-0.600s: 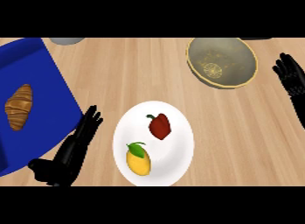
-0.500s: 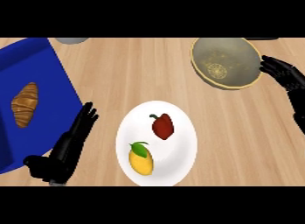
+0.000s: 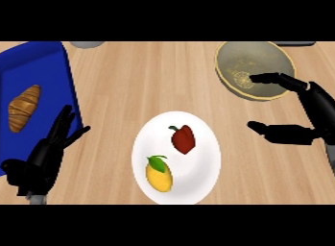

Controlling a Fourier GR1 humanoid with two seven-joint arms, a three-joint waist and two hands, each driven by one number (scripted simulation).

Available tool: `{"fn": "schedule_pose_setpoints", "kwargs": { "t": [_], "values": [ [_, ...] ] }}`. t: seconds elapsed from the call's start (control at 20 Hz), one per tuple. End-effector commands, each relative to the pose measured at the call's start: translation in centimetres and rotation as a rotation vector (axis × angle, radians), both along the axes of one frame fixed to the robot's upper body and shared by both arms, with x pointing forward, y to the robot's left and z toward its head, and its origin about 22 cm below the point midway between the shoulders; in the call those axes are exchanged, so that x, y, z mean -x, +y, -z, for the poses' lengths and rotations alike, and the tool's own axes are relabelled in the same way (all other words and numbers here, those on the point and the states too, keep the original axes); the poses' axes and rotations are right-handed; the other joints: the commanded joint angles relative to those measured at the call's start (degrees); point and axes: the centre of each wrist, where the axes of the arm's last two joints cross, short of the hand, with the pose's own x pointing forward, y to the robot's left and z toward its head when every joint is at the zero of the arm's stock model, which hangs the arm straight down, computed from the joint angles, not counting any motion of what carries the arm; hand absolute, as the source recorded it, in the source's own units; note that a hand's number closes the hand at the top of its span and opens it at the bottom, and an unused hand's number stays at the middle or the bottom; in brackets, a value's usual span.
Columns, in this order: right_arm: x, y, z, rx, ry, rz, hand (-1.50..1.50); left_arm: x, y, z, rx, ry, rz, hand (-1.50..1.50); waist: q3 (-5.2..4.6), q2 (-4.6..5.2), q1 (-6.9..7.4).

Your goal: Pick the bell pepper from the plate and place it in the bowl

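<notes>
A dark red bell pepper (image 3: 183, 139) with a green stem lies on the upper half of a white plate (image 3: 202, 170) at the centre. Below it on the same plate sits a yellow mango (image 3: 160, 175) with a green leaf. The olive bowl (image 3: 255, 68) stands at the back right and holds nothing. My right hand (image 3: 318, 115) is open to the right of the plate, thumb pointing left toward the pepper, fingers stretched over the bowl's near rim. My left hand (image 3: 46, 161) rests open at the lower left, fingers up.
A blue tray (image 3: 24, 67) fills the left side and carries a croissant (image 3: 24, 107). A grey object (image 3: 88, 44) shows at the back edge, and a dark one (image 3: 297, 43) at the back right. Bare wooden counter lies between plate and bowl.
My right hand has turned and swung left and down toward the plate, its fingers now over the bowl's rim. The left hand has moved left, over the tray's edge.
</notes>
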Motion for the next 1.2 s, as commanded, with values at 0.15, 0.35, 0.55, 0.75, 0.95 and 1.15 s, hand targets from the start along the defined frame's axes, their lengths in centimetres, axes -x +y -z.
{"fn": "schedule_pose_setpoints", "kwargs": {
  "t": [0.15, 0.35, 0.55, 0.75, 0.95, 1.15],
  "values": [
    [6.4, 5.2, 4.8, 0.127, -0.025, -0.035, -1.5, -3.1, 3.6, -2.5, -0.079, -0.068, -0.151, 0.0, 0.39, 0.53, -1.77],
    [7.4, 5.4, 3.0, 0.141, -0.004, 0.044, -1.5, -2.6, 4.0, -2.6, -0.081, -0.057, -0.149, 0.0, 0.39, 0.6, -0.97],
    [5.6, 7.4, -1.6, 0.16, 0.001, 0.071, -1.5, -4.0, 3.5, -3.5, -0.086, -0.073, -0.133, 0.0, 0.33, 0.76, -0.48],
    [3.8, 8.8, -3.8, 0.198, -0.005, 0.041, -1.5, -4.8, 3.0, -5.1, -0.088, -0.079, -0.131, 0.0, 0.39, 0.85, 0.15],
    [2.4, 11.2, -7.8, 0.341, 0.08, 0.032, -1.5, -5.6, 4.2, -4.5, -0.092, -0.08, -0.121, 0.0, 0.31, 0.85, 0.47],
    [0.3, 13.3, -7.0, 0.559, 0.2, -0.007, -1.5, -5.7, 3.7, -3.8, -0.089, -0.079, -0.106, 0.0, 0.3, 0.98, 0.91]
  ]
}}
